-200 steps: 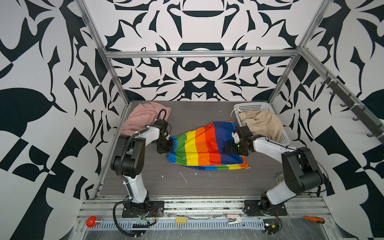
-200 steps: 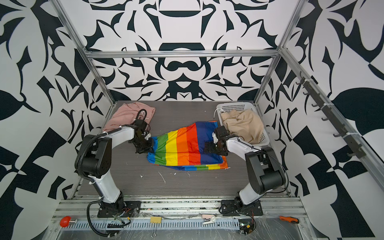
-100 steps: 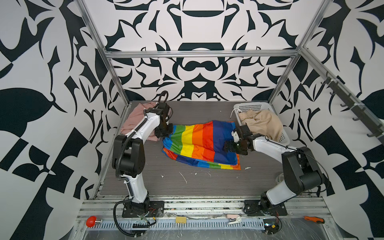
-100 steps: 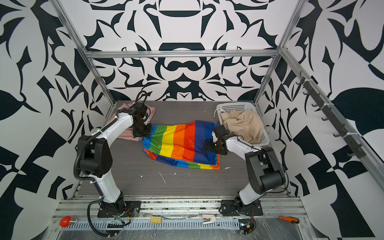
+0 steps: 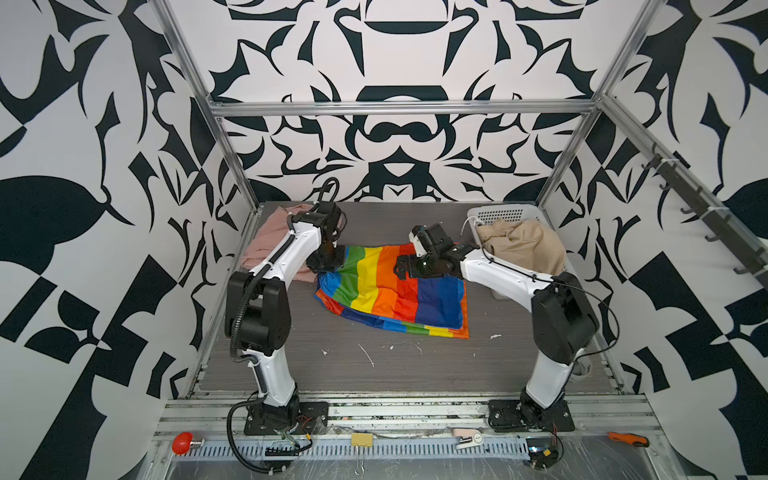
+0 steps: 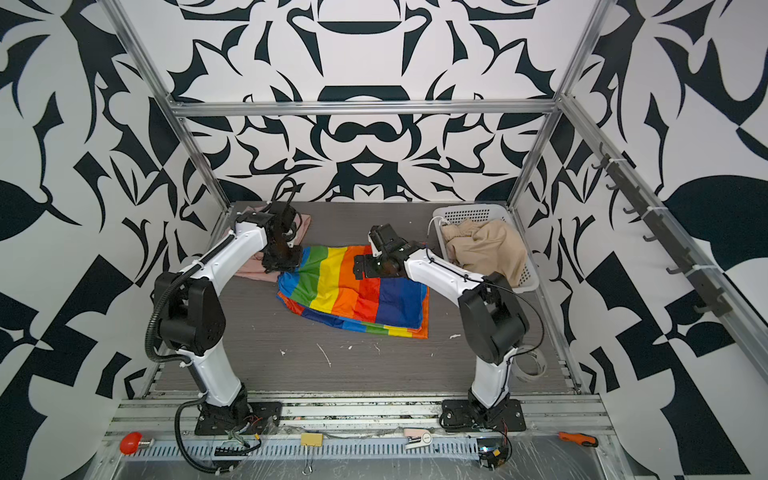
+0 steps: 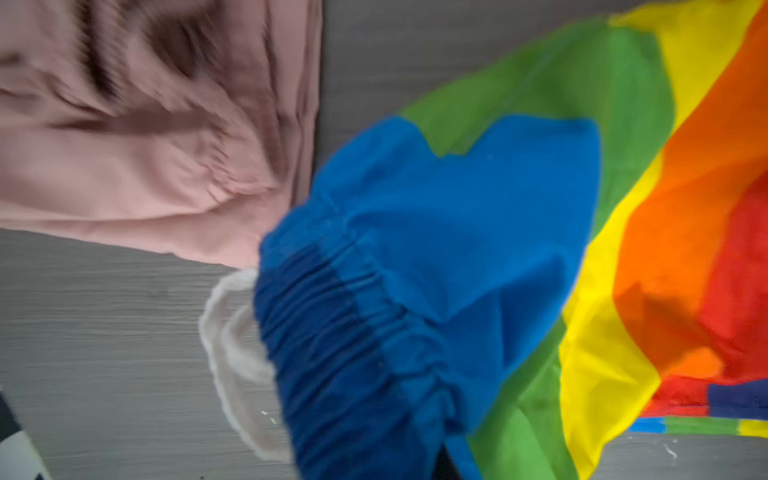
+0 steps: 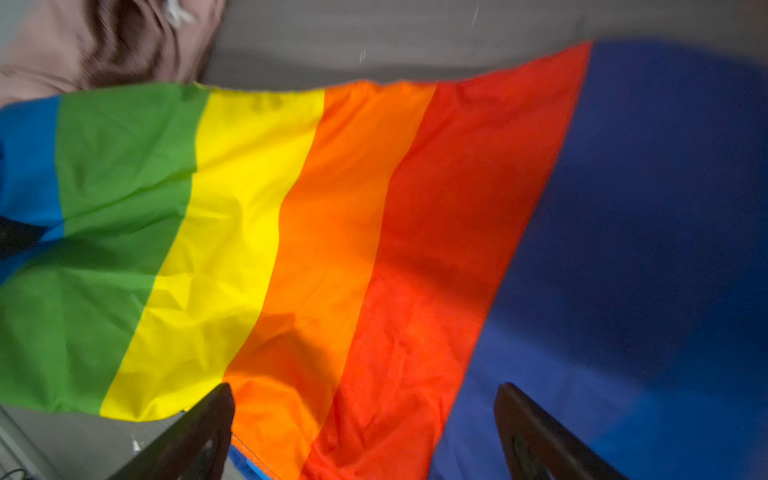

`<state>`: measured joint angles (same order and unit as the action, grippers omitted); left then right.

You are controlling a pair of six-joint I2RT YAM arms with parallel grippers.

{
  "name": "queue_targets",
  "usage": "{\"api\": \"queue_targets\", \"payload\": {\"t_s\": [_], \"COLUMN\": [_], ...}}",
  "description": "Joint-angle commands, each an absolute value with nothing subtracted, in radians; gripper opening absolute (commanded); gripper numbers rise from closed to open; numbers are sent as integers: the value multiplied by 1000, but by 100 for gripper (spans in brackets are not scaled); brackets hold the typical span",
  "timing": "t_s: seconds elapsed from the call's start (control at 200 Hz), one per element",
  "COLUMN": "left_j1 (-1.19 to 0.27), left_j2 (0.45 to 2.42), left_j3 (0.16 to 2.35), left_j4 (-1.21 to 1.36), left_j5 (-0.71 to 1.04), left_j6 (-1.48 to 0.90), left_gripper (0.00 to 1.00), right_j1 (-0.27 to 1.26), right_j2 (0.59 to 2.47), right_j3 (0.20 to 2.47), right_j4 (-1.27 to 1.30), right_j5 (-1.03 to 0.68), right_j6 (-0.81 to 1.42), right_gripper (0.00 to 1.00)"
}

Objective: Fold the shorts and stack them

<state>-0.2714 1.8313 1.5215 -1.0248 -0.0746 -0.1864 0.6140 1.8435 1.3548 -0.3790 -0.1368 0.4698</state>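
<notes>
A: Two grippers on one pair?
B: Left gripper (image 5: 329, 261) is clamped on the gathered blue waist of the rainbow-striped thin cloth shorts (image 5: 395, 291) spread mid-scene, holding that end raised beside the salmon-pink cloth shorts (image 5: 266, 245), likely to stack there
A: Right gripper (image 8: 361, 436)?
B: Jaws wide, holding nothing, over the red-orange stripes. Crumpled beige cloth shorts (image 5: 523, 249) wait in the white perforated plastic basket (image 5: 507, 214)

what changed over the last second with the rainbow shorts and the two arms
The left claw, shut on a waist corner of the rainbow shorts, dragged them left and back toward the pink shorts. The right claw, open throughout, moved left from the shorts' right edge to over their middle. The pink shorts, the tan shorts and the basket stayed put.
</notes>
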Motion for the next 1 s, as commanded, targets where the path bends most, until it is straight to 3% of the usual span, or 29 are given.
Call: {"api": "queue_targets", "payload": {"t_s": [0.0, 0.34, 0.465, 0.57, 0.775, 0.995], "left_j1": [-253, -59, -9, -9, -10, -97], "left_j2": [1821, 1701, 1658, 1655, 1712, 1789], "left_j3": [1443, 1186, 1104, 1055, 995, 1067], "left_j4": [-1011, -808, -758, -734, -693, -825], "left_j5": [19, 251, 327, 350, 394, 149], "left_j6": [-199, -333, -365, -378, -386, -341], "left_gripper": [2, 60, 75, 81, 81, 77], "right_j1": [618, 617, 614, 598, 549, 517], "right_j2": [1856, 1793, 1759, 1743, 1720, 1697], "right_j3": [1384, 1270, 1214, 1171, 1095, 1054], "right_j4": [-422, -407, -411, -401, -355, -325], "right_j5": [-114, -122, -114, -124, -180, -196], "right_j6": [484, 447, 417, 407, 415, 419], "right_gripper": [100, 99, 100, 99, 99, 100]}}
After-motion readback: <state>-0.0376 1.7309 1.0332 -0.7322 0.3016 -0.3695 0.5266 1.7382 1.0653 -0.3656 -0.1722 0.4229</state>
